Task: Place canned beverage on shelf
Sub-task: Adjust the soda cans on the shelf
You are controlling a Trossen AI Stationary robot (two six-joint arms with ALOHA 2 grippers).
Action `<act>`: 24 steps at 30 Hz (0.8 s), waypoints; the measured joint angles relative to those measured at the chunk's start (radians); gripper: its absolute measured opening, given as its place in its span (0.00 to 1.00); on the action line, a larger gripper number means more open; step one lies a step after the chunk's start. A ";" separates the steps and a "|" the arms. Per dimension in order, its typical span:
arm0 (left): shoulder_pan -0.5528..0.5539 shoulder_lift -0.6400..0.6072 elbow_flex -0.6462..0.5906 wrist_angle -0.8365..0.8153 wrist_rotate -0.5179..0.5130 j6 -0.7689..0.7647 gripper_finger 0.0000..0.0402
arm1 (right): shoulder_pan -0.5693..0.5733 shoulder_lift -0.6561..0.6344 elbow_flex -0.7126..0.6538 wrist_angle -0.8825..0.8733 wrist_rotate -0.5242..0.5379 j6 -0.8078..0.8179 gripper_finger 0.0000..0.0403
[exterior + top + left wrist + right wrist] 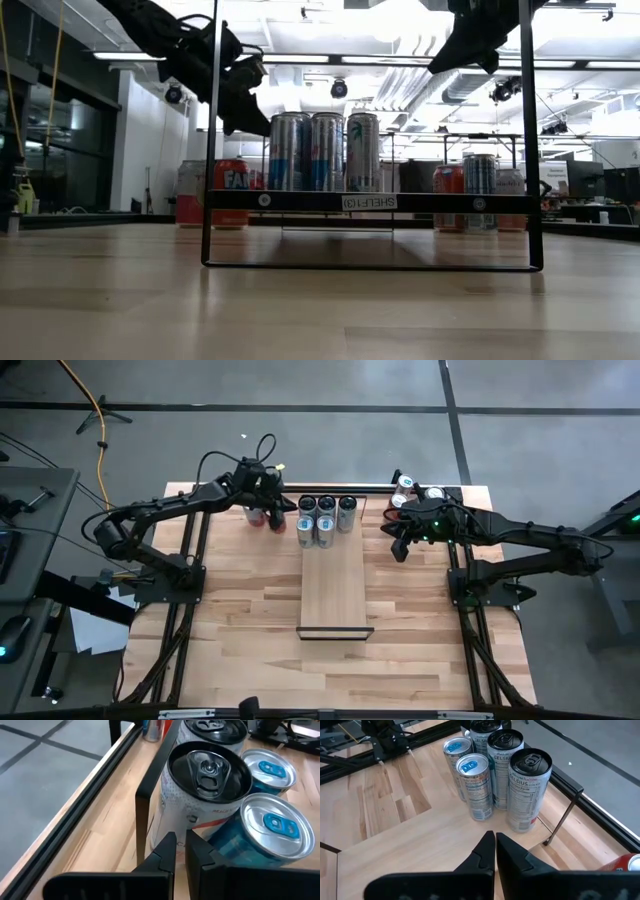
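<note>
Five cans (326, 518) stand clustered at the far end of the shelf (334, 595), which sits mid-table (240, 620). The left end effector (276, 508) hovers just left of them, fingers closed and empty. The right end effector (400, 545) hangs right of the shelf, also closed, holding nothing

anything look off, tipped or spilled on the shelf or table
Nothing stands out. The cans stand upright, bunched at the far end of the shelf, and no spill shows.
</note>
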 joint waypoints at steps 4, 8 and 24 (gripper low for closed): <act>-0.009 0.009 0.000 0.032 -0.002 -0.009 0.00 | 0.000 0.000 0.000 0.000 0.001 -0.002 0.00; -0.016 0.030 0.000 0.062 -0.001 -0.020 0.00 | 0.000 0.000 0.000 0.000 0.001 -0.002 0.00; -0.006 -0.091 -0.002 -0.163 -0.008 -0.056 0.00 | 0.000 0.005 0.000 0.003 -0.010 -0.017 0.00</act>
